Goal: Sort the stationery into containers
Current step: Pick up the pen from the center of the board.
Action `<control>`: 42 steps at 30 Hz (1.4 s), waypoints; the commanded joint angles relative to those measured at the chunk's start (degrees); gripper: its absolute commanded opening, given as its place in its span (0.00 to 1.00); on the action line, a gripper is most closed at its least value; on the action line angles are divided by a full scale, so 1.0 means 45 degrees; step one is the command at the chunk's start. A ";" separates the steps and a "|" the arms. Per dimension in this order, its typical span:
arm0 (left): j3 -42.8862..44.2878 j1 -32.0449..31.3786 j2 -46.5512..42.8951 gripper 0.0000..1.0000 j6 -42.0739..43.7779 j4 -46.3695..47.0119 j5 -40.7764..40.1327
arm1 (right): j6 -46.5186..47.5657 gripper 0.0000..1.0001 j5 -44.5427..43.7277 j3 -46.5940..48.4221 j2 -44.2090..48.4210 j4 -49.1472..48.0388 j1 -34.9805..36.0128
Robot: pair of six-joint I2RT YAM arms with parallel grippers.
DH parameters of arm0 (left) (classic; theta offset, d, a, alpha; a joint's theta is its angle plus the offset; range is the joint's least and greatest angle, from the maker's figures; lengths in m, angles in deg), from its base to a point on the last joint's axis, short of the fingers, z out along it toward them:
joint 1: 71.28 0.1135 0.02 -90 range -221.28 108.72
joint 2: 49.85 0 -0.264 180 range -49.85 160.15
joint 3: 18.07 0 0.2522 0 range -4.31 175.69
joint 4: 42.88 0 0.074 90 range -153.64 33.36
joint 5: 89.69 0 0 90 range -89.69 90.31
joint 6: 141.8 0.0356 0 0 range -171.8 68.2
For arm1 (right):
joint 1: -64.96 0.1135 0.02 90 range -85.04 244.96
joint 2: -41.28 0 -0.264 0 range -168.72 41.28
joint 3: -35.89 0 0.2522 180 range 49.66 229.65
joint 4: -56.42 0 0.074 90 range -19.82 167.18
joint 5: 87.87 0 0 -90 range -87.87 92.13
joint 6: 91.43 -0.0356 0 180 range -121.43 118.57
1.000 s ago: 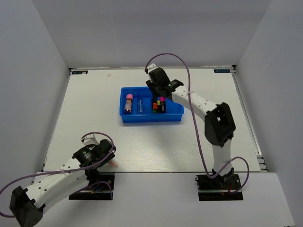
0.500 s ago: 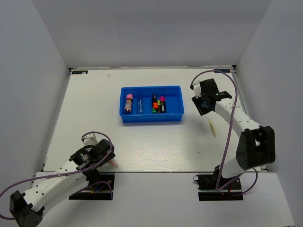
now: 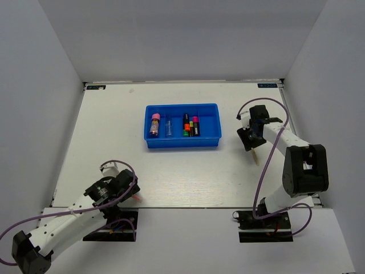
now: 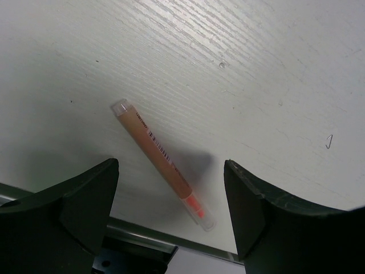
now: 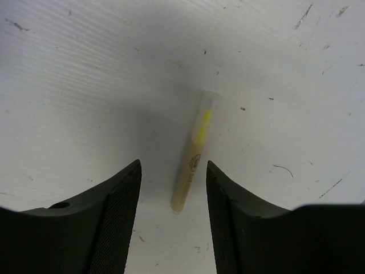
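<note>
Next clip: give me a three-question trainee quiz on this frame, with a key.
1. True or false: the right gripper is shut on the beige stick.
2. What lies under the left gripper? A. beige stick B. pink-orange stick C. nothing
3. How many sticks lie outside the tray?
Key: 1 false, the right gripper is open astride the beige stick; 2 B; 3 two.
</note>
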 commanded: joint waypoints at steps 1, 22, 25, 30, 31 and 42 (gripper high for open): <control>-0.0068 0.0004 -0.0099 0.85 0.0051 0.0230 0.0025 | 0.0163 0.53 0.0300 -0.0189 -0.0326 -0.0624 -0.0368; 0.0323 0.0004 0.0838 0.85 0.0071 0.0269 -0.0072 | 0.0182 0.32 0.1433 -0.0443 -0.2143 -0.1092 -0.1716; 0.0303 -0.0015 0.1150 0.85 0.0013 0.0289 -0.0072 | 0.0182 0.19 0.1609 -0.0501 -0.2281 -0.1073 -0.1716; 0.0381 -0.0015 0.1795 0.86 -0.0104 0.0308 -0.0034 | 0.0357 0.00 0.2251 -0.0599 -0.2534 -0.0878 -0.2282; 0.0401 -0.0015 0.1873 0.86 -0.0163 0.0270 -0.0033 | 0.0378 0.00 0.2409 -0.0599 -0.2535 -0.0742 -0.2283; 0.0460 -0.0015 0.2460 0.82 -0.0807 0.0191 0.0396 | 0.0515 0.00 0.6803 0.1448 -0.1617 0.1757 -0.2244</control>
